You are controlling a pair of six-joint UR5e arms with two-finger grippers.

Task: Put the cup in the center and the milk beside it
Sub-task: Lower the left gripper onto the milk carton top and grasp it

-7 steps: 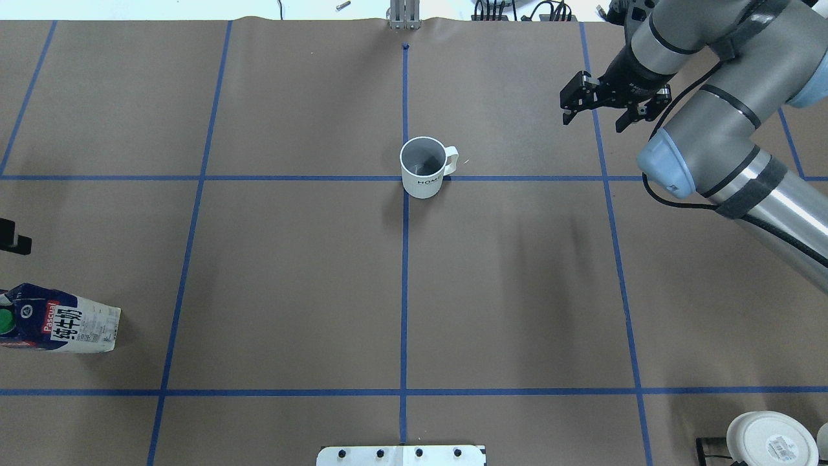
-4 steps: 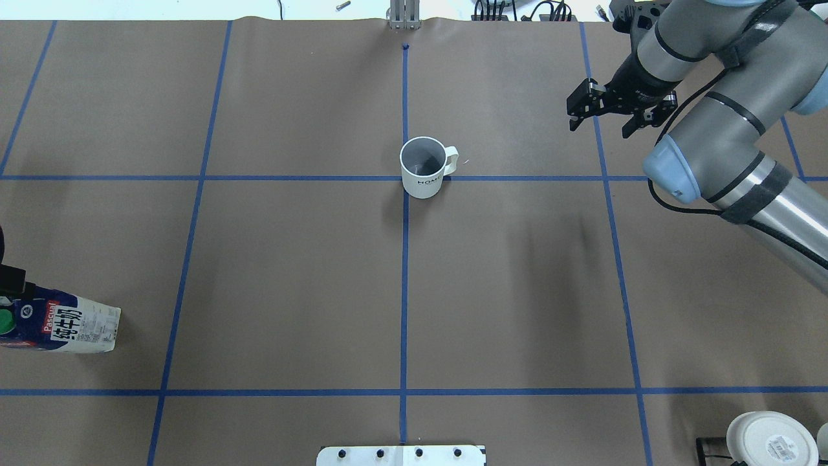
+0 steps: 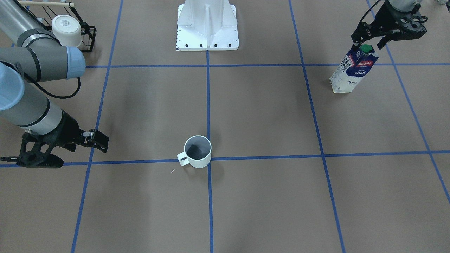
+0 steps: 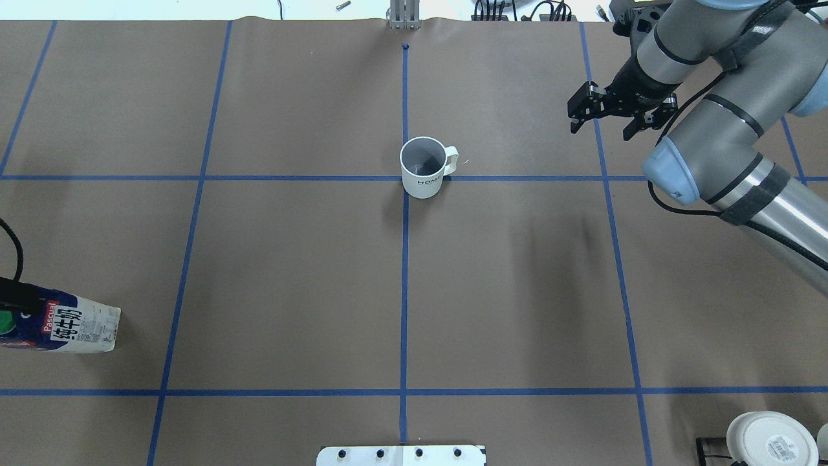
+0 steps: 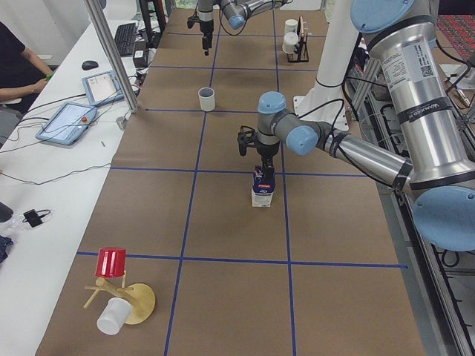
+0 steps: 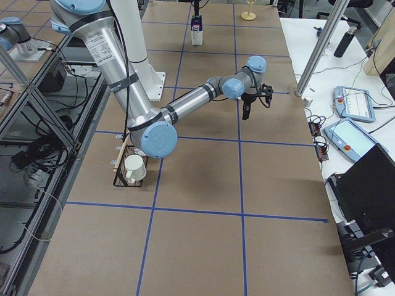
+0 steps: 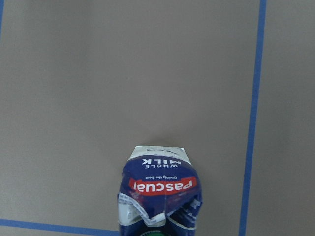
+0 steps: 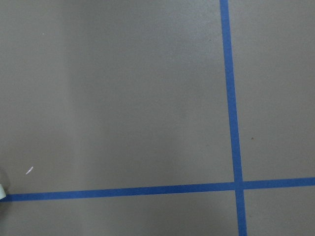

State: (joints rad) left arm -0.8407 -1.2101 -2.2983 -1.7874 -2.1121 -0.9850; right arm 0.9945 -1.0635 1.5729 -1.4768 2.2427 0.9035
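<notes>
Overhead cam, left to right.

**Left:** the milk (image 4: 65,327) stands upright at the table's (image 4: 291,272) left edge, approx 8 o'clock from the cup and well apart from it. Your left hand (image 3: 367,43) hangs right over the carton top. Its fingers (image 3: 360,31) are spread, one either side of the green cap (image 3: 367,48), gripping nothing yet.

So the step in hand, as I read it, is grabbing the milk.
- Go straight down till the fingers are past the sloped gable and on the flat side walls. Pinching the gable or cap would prob slip or tip it.
- Close gently: cardboard dents, and a tall carton w/ a narrow base topples easily.
- Lift clear of the table before travelling, then head toward 2 o'clock.

**Centre:** the cup (image 4: 424,168) sits upright on the crossing of the blue tape lines (image 4: 297,177), so that half looks done. Its handle (image 4: 451,158) points to approx 3 o'clock. Set the milk down on the 9 o'clock side, just beside it but not touching. Come in low and slow so you don't nudge the cup off the cross.

**Right:** the right hand (image 4: 599,131) hovers at approx 2 o'clock from the cup, spread wide, holding nothing, well apart from everything. It's out of the milk's path and not needed for this step.
</notes>
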